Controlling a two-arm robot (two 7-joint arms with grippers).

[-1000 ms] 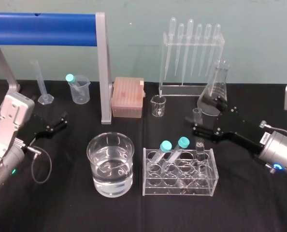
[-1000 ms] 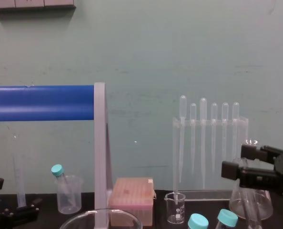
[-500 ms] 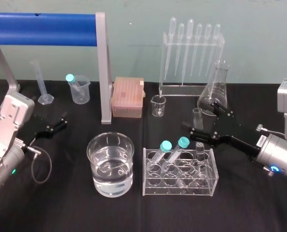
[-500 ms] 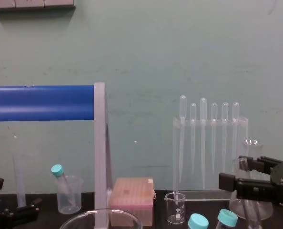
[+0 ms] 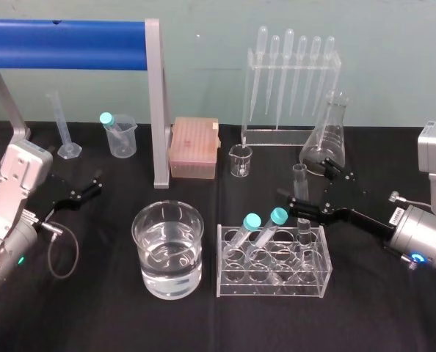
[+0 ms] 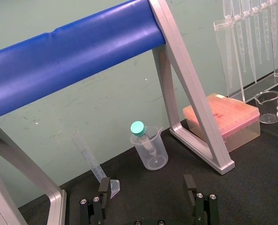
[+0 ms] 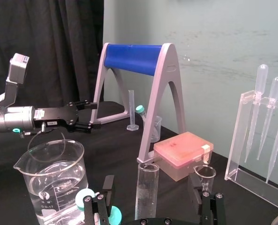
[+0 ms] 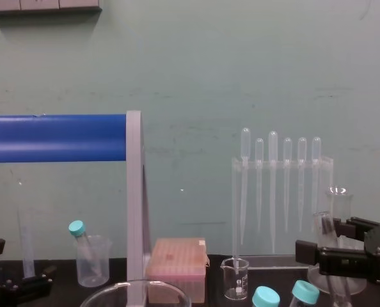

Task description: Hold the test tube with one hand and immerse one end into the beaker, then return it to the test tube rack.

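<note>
Closest to the robot sit the big beaker (image 5: pixel 168 246), partly full of water, and just to its right the test tube rack (image 5: pixel 273 273). The test tube (image 5: pixel 300 192) stands up straight in a hole at the right end of the rack, so its top sticks out and is easy to reach. The right tool (image 5: pixel 304 182) is spread wide, with one finger on each side of the tube, not pinching it yet. I think the next job is to squeeze and lift. Farther back on the left, the left tool (image 5: pixel 86 191) is spread apart too. It holds nothing and sits low over the counter (image 5: pixel 93 308), out of the way.
</note>
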